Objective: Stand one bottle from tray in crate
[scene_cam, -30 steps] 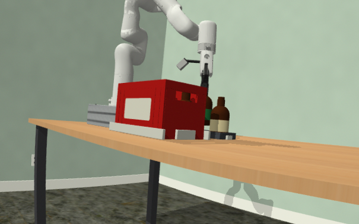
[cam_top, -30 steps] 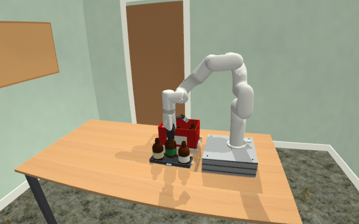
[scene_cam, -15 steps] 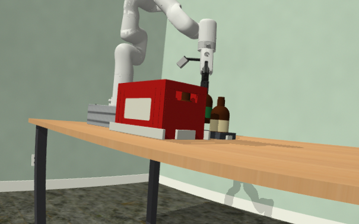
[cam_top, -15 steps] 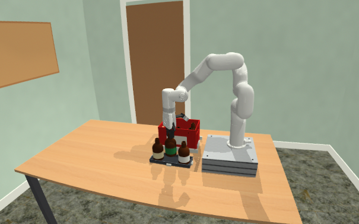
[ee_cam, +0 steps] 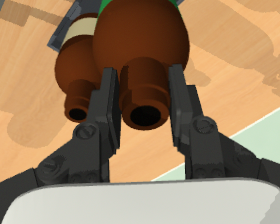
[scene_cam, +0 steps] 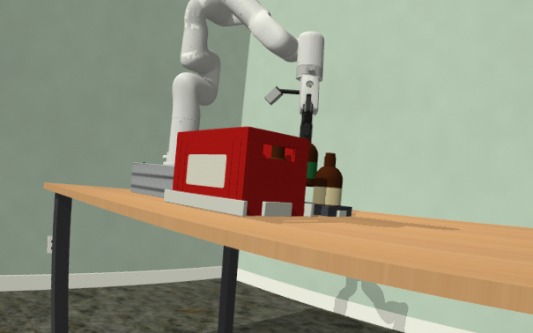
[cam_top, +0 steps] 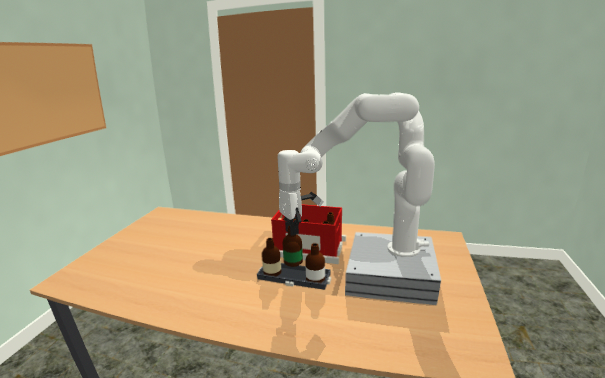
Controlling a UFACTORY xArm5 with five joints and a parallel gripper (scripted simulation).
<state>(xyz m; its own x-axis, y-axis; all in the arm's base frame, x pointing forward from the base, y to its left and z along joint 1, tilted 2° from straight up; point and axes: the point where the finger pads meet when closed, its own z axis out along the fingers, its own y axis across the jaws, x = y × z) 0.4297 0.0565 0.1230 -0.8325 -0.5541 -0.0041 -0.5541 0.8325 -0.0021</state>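
Observation:
My gripper [cam_top: 292, 230] [scene_cam: 306, 135] [ee_cam: 143, 84] is shut on the neck of the green-labelled brown bottle [cam_top: 293, 254] [scene_cam: 312, 169] [ee_cam: 141, 30]. That bottle hangs upright, a little above the dark tray [cam_top: 292, 274] [scene_cam: 348, 210]. A beige-labelled bottle [cam_top: 271, 254] [scene_cam: 332, 178] [ee_cam: 76, 65] and a white-labelled bottle [cam_top: 315, 264] stand upright on the tray. The red crate [cam_top: 279, 240] [scene_cam: 274, 189] stands level behind the tray in the top view. A few bottle tops [cam_top: 330, 218] [scene_cam: 277, 152] show inside it; its cells are mostly hidden.
Pale low stops [cam_top: 289, 283] [scene_cam: 205, 202] sit against the tray and crate. The grey robot base [cam_top: 391, 275] [scene_cam: 151, 178] stands to the right of both in the top view. The crate's high walls are close to the held bottle.

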